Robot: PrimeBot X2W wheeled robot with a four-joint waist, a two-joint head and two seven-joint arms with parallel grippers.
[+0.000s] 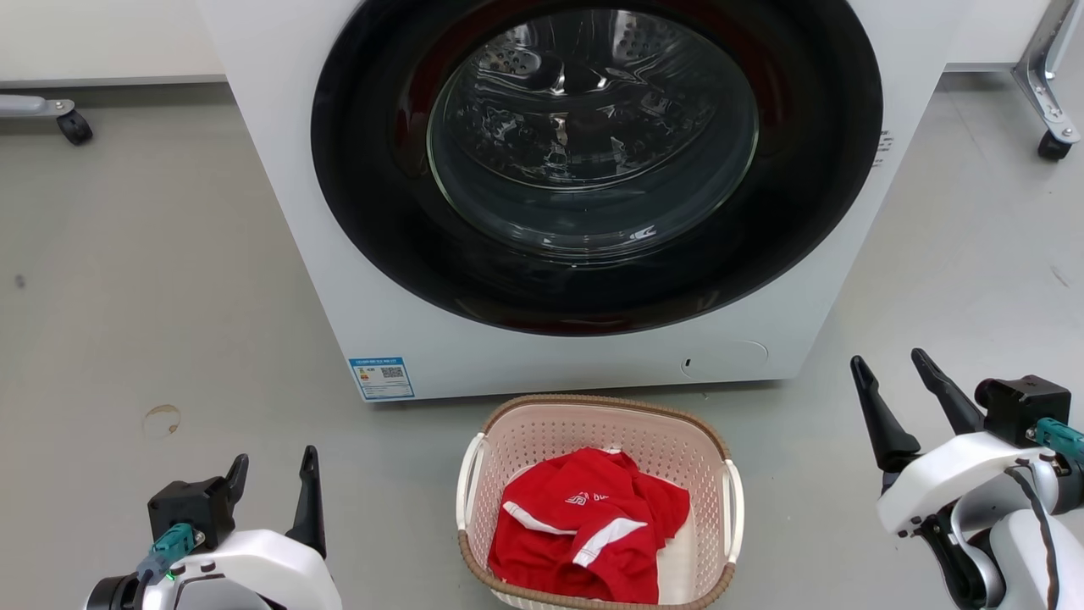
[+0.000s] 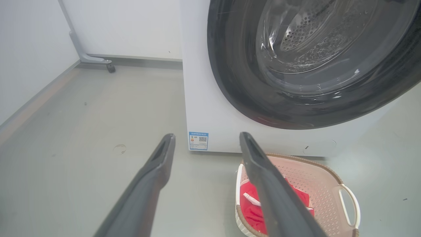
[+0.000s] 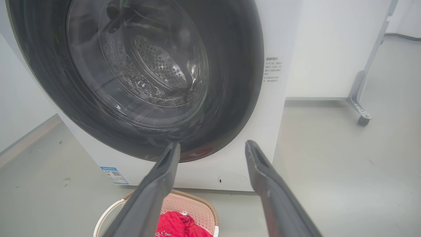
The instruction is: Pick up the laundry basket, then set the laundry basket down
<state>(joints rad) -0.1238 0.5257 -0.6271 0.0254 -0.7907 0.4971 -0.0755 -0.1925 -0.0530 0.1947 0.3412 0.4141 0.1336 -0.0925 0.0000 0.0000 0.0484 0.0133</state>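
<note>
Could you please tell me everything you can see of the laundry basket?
The laundry basket is a pale pink-beige rounded rectangle of perforated plastic, with a brown woven-look rim and a white loop handle on each side. It stands upright on the grey floor, close in front of the washing machine. A red garment with white trim lies crumpled inside. The open left gripper and right gripper flank it, neither touching it.

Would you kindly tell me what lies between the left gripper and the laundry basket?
Bare grey floor: in the head view nothing stands between the open left gripper and the laundry basket.
</note>
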